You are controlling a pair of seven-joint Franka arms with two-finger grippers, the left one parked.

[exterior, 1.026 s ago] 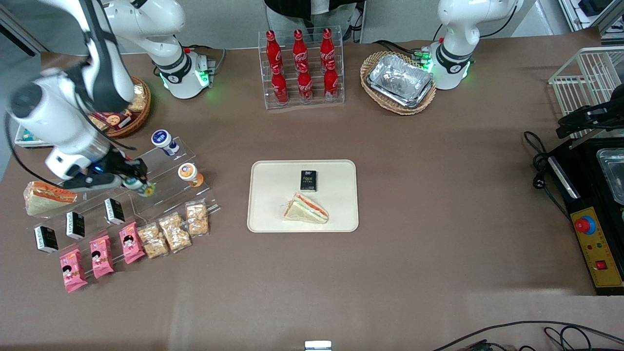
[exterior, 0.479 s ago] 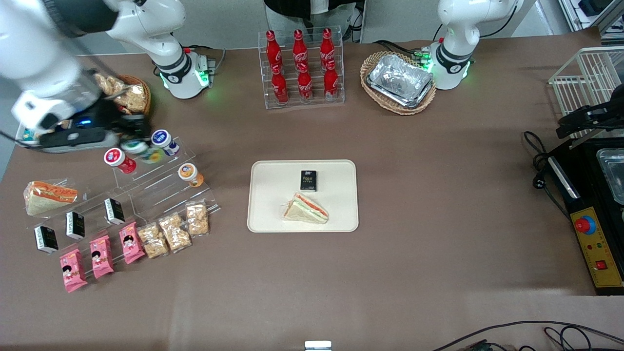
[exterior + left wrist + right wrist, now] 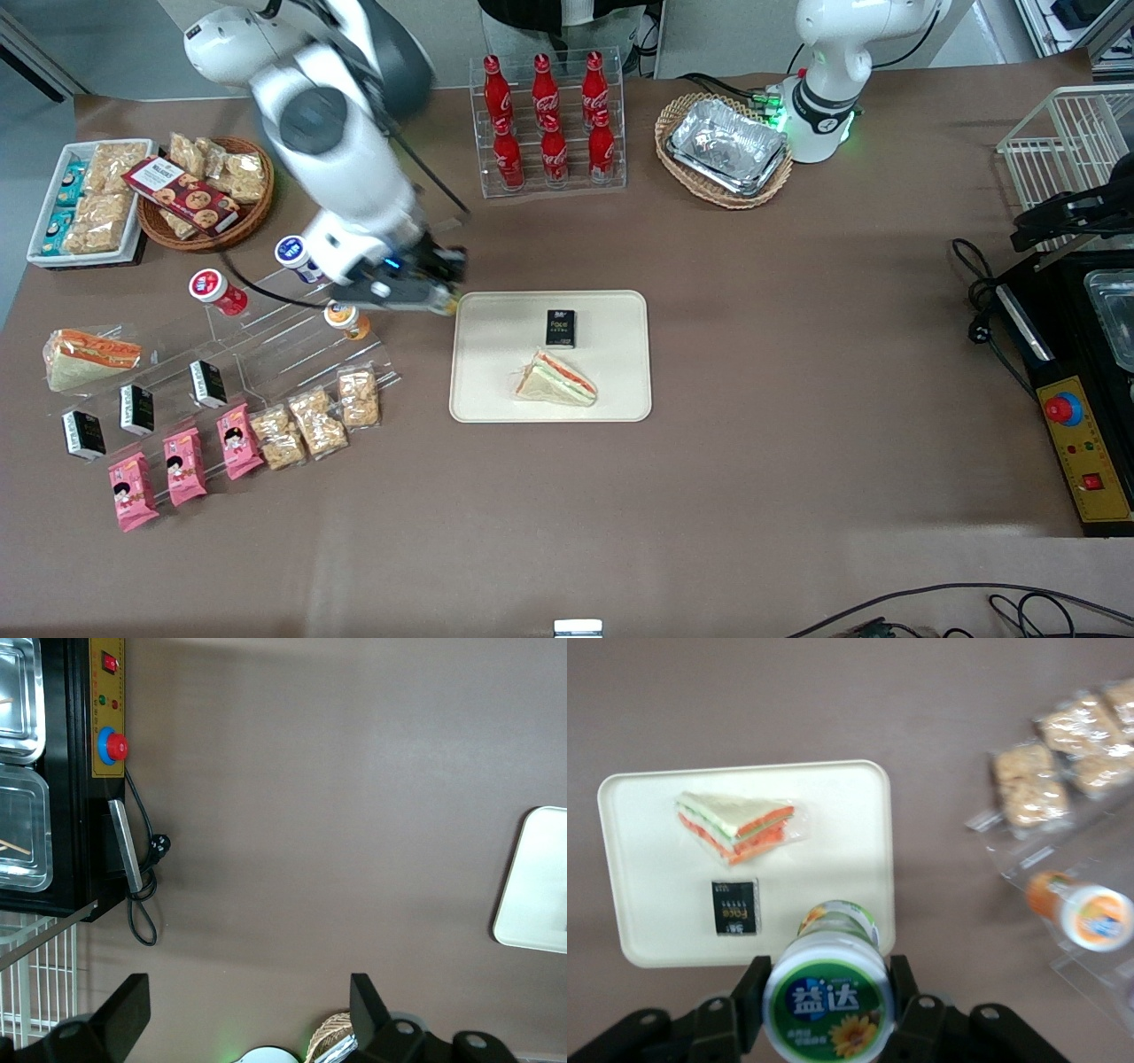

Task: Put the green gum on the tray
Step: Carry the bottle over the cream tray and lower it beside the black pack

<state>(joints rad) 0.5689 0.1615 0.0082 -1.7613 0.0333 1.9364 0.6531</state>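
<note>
My right gripper (image 3: 440, 303) is shut on the green gum (image 3: 827, 990), a small round bottle with a green-rimmed white lid and a green and yellow label. In the front view the gum (image 3: 446, 307) only peeks out at the fingertips, which hang in the air just above the edge of the cream-white tray (image 3: 496, 390) that faces the working arm's end of the table. The right wrist view shows the tray (image 3: 647, 904) below the gum. A wrapped sandwich (image 3: 555, 378) and a small black packet (image 3: 560, 327) lie on the tray.
An acrylic stand (image 3: 283, 341) beside the gripper holds an orange-capped bottle (image 3: 345, 318), a red-capped bottle (image 3: 215, 291) and a blue-capped bottle (image 3: 293, 254). Snack packs (image 3: 314, 421) lie nearer the camera. A cola bottle rack (image 3: 547, 124) and a wicker basket of foil containers (image 3: 725, 149) stand farther back.
My right gripper has lifted the green gum off the acrylic stand and carried it toward the tray, reaching the tray's edge. The red-capped bottle is uncovered.
</note>
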